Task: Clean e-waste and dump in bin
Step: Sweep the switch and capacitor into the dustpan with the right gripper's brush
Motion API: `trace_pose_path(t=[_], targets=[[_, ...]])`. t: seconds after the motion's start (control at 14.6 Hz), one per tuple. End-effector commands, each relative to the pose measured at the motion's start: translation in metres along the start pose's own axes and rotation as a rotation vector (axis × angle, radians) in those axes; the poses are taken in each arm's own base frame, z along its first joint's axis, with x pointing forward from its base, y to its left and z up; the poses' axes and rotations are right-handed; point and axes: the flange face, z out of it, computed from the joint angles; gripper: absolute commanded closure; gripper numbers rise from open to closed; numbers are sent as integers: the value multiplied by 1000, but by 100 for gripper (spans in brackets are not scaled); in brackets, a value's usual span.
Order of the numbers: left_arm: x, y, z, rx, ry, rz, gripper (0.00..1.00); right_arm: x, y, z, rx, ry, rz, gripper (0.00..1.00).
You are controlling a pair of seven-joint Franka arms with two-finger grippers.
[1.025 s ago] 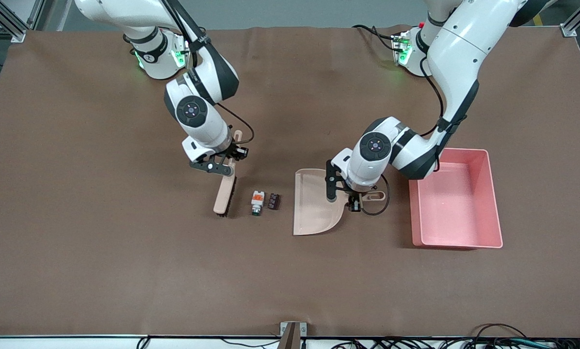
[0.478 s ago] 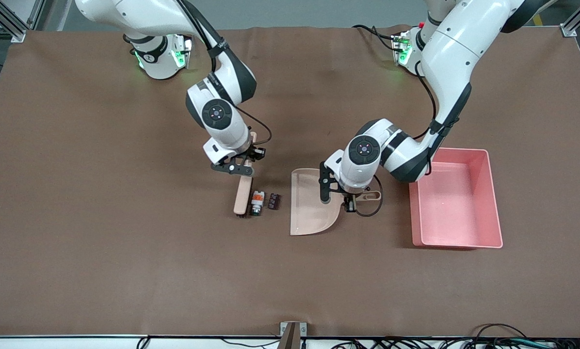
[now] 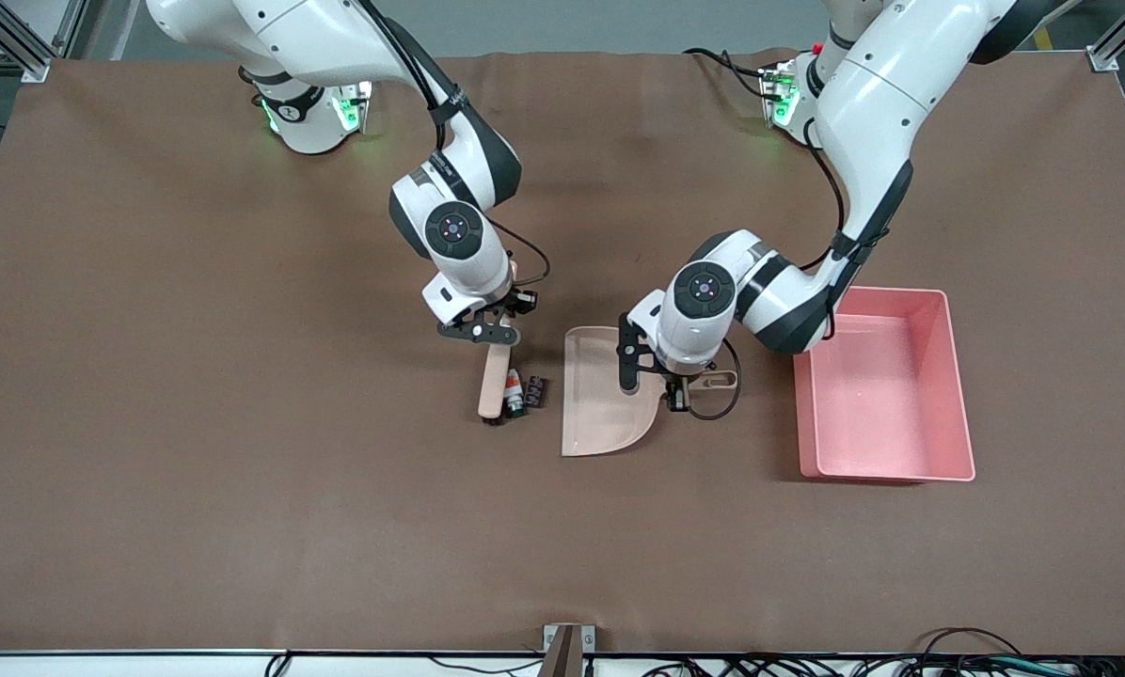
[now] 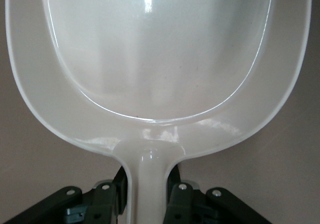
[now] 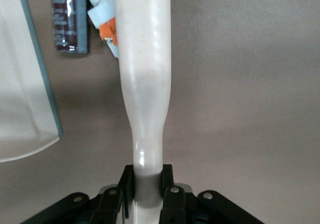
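My right gripper (image 3: pixel 493 331) is shut on the handle of a beige brush (image 3: pixel 493 384), seen close in the right wrist view (image 5: pixel 145 84). The brush touches the white part with an orange top (image 3: pixel 515 390) (image 5: pixel 102 16), which lies against the dark block (image 3: pixel 536 391) (image 5: pixel 70 26). My left gripper (image 3: pixel 661 381) is shut on the handle of the beige dustpan (image 3: pixel 605 400) (image 4: pixel 160 54), whose open edge faces the two parts a short gap away. The pink bin (image 3: pixel 887 390) stands on the table toward the left arm's end.
The brown table mat (image 3: pixel 243 470) spreads wide around the tools. A black cable loops beside the dustpan handle (image 3: pixel 713 381). A small bracket (image 3: pixel 567 644) sits at the table edge nearest the camera.
My right gripper swept the brush toward the dustpan, pushing the white part against the dark block. My left gripper shifted the dustpan slightly toward the parts.
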Motion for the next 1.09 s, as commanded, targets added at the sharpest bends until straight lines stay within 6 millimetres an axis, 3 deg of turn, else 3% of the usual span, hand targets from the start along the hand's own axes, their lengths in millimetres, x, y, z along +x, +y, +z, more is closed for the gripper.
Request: trace_pose_path(t=[0.0,0.75,1.02], targets=[[9,0,6,3,-15,-5,100,1,-24,-4,15,11,-27,100],[5,-3,4,8,-17,-8,99,-27,-130,8,83,-37,-41,100],[-4,-7,3,10,-21,-13,99,-32,-134,5,83,-74,-35,100]])
